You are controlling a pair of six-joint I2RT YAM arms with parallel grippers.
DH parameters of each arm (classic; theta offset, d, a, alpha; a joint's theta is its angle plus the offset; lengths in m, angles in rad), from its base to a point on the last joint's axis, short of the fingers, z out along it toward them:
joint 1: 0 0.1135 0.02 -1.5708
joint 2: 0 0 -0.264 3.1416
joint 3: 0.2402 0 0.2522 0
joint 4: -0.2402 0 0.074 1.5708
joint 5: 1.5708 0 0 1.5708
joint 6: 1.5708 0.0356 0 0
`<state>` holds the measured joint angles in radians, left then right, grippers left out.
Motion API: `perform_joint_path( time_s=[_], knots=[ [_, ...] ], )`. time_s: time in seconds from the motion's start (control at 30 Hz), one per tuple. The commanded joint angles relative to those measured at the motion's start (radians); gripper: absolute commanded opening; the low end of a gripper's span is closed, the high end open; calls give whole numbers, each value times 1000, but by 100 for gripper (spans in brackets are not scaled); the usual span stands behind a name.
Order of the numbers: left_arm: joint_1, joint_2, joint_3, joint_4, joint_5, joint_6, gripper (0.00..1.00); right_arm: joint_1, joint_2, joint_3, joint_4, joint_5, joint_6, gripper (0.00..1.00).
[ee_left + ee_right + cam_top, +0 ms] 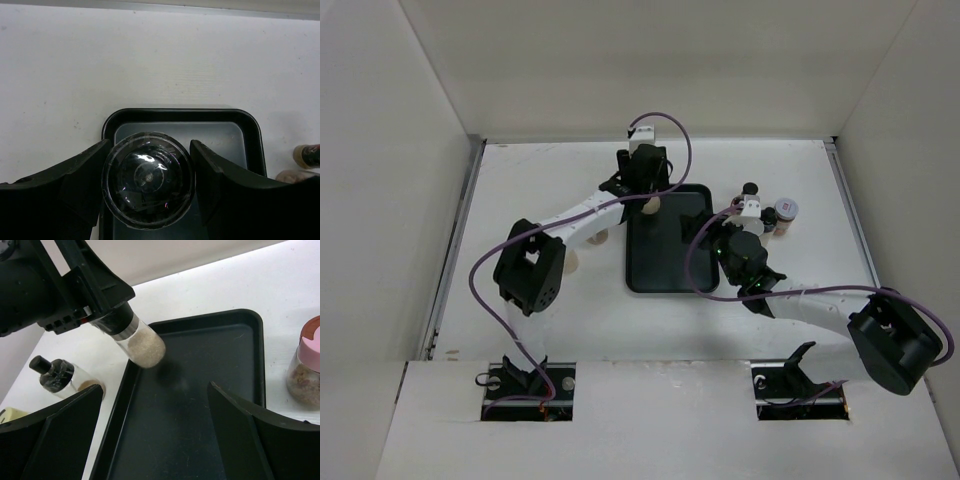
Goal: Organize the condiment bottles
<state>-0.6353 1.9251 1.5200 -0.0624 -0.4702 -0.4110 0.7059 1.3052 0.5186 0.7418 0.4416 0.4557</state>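
My left gripper (647, 198) (150, 146) is shut on a clear jar (148, 180) with a black cap and pale grains inside. It holds the jar a little above the far left corner of the black tray (665, 270) (230, 134). The right wrist view shows the held jar (142, 342) hanging over the tray (200, 415) with a shadow under it. My right gripper (717, 242) (155, 387) is open and empty above the tray. A pink-capped jar (787, 210) (306, 367) stands on the table right of the tray. A black-capped bottle (57, 375) stands left of it.
Two more small dark-capped bottles (751, 189) (769, 218) stand right of the tray beside the pink-capped jar. Two cream bottles (605, 236) (571, 263) stand left of the tray under my left arm. White walls close the table at the back and sides.
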Motion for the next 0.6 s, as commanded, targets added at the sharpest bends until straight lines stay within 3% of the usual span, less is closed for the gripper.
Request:
perform_joint_path(
  time_s=[0.0, 0.4, 0.57],
  knots=[
    [15, -8, 25, 147, -13, -3, 32, -7, -21, -2, 48, 14, 18, 92],
    [30, 21, -47, 220, -35, 9, 44, -6, -20, 1, 48, 5, 18, 92],
    [33, 8, -69, 236, -22, 8, 63, -7, -12, 1, 48, 5, 23, 93]
  ],
)
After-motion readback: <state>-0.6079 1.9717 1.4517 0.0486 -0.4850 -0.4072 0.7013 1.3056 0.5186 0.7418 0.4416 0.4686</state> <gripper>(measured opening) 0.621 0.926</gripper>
